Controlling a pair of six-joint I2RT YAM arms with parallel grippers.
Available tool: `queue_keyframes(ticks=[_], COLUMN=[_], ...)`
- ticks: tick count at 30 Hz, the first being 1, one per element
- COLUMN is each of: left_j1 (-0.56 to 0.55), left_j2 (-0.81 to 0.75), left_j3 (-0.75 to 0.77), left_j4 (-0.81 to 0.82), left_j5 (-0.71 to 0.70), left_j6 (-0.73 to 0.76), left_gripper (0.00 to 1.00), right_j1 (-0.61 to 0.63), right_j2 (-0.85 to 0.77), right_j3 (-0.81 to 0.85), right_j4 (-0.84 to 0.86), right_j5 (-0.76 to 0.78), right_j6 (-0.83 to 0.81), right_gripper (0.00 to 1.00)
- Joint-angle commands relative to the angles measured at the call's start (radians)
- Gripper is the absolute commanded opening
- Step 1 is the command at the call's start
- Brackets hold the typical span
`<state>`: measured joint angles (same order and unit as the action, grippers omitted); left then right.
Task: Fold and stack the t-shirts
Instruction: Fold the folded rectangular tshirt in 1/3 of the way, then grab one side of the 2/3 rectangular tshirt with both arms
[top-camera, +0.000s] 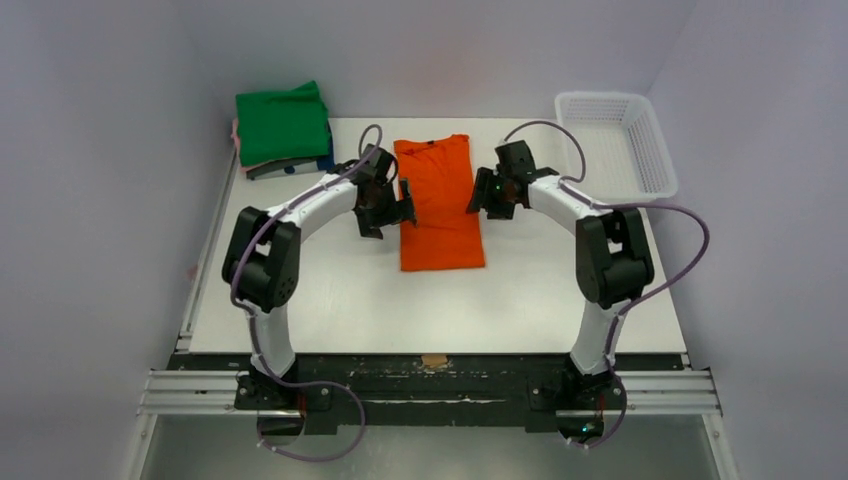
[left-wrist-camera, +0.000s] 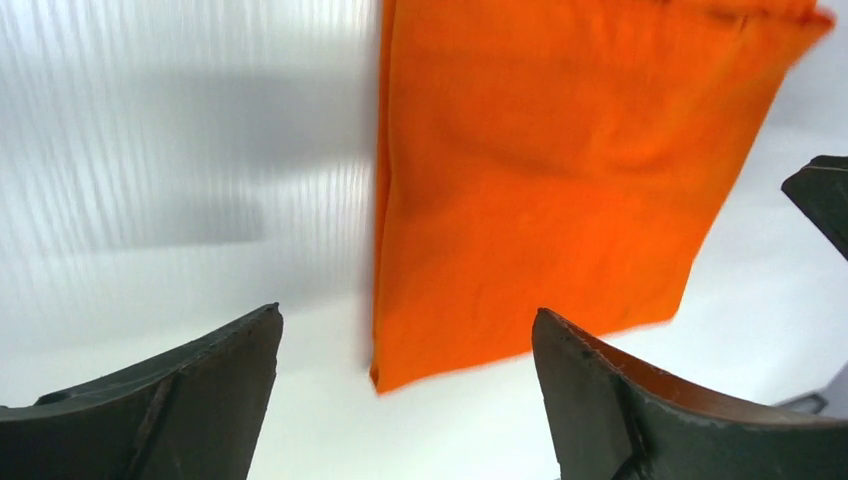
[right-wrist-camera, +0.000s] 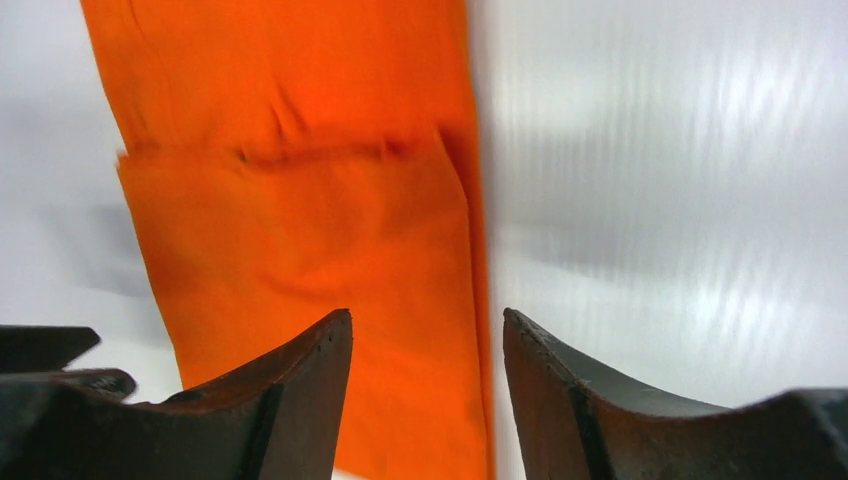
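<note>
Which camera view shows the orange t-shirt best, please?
The top external view: it shows the whole orange t-shirt, folded into a long strip. The left wrist view shows only one end; the right wrist view, a stretch with a crease.

White mesh basket (top-camera: 598, 97) at the white table's (top-camera: 350, 300) far right corner

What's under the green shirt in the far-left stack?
Edges of a pink shirt and a dark blue shirt peek out below the green shirt. Their order and anything else beneath are covered.
</note>
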<state>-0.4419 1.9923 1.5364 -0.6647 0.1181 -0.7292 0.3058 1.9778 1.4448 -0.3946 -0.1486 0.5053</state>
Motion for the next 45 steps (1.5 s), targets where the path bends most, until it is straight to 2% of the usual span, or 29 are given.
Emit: queue_keyframes(ticks=[1,4,8,11,14,22,27,29,31,32,33,37,41,45], left_j1=[-0.009,-0.024,-0.057,-0.07,-0.073,-0.074,-0.08,-0.082,-0.082,-0.082,-0.082,-0.09,-0.131,-0.197], left_j2=[-0.237,-0.312,-0.309,-0.273,-0.238,-0.134,-0.086,-0.078,-0.072,-0.065,-0.057,-0.116,-0.318,-0.545], left_j3=[-0.222,-0.363,-0.425,-0.429,-0.432,-0.404,-0.387,-0.384,-0.377,-0.369,-0.361,-0.416,-0.565,-0.609], left_j4=[0.052,0.111,0.16,0.184,0.218,0.219,0.234,0.225,0.205,0.194,0.18,0.166,0.128,-0.028], left_j5=[0.095,0.134,0.14,0.14,0.138,0.11,0.132,0.124,0.095,0.076,0.072,0.091,0.094,0.108], left_j6=[-0.009,-0.045,-0.082,-0.103,-0.111,-0.111,-0.12,-0.119,-0.121,-0.122,-0.123,-0.118,-0.128,-0.144], left_gripper=[0.92,0.92,0.86,0.78,0.76,0.58,0.38,0.28,0.14,0.03,0.0,0.0,0.0,0.0], right_j1=[-0.004,-0.004,-0.002,0.003,0.004,0.006,0.007,0.007,0.007,0.007,0.006,0.007,0.007,0.012], right_j2=[-0.235,-0.339,-0.405,-0.403,-0.38,-0.302,-0.281,-0.273,-0.268,-0.264,-0.259,-0.324,-0.474,-0.627], right_j3=[-0.212,-0.376,-0.511,-0.55,-0.567,-0.569,-0.583,-0.584,-0.593,-0.593,-0.59,-0.601,-0.645,-0.654], right_j4=[0.009,0.036,0.071,0.098,0.148,0.216,0.212,0.215,0.239,0.244,0.239,0.157,-0.06,-0.296], right_j5=[-0.022,-0.06,-0.12,-0.152,-0.152,-0.19,-0.202,-0.203,-0.209,-0.208,-0.211,-0.248,-0.282,-0.456], right_j6=[-0.001,0.02,0.028,0.024,0.03,0.053,0.046,0.046,0.046,0.049,0.049,0.009,-0.065,-0.086], right_gripper=[0.56,0.56,0.56,0.54,0.49,0.37,0.26,0.17,0.01,0.0,0.0,0.0,0.0,0.0])
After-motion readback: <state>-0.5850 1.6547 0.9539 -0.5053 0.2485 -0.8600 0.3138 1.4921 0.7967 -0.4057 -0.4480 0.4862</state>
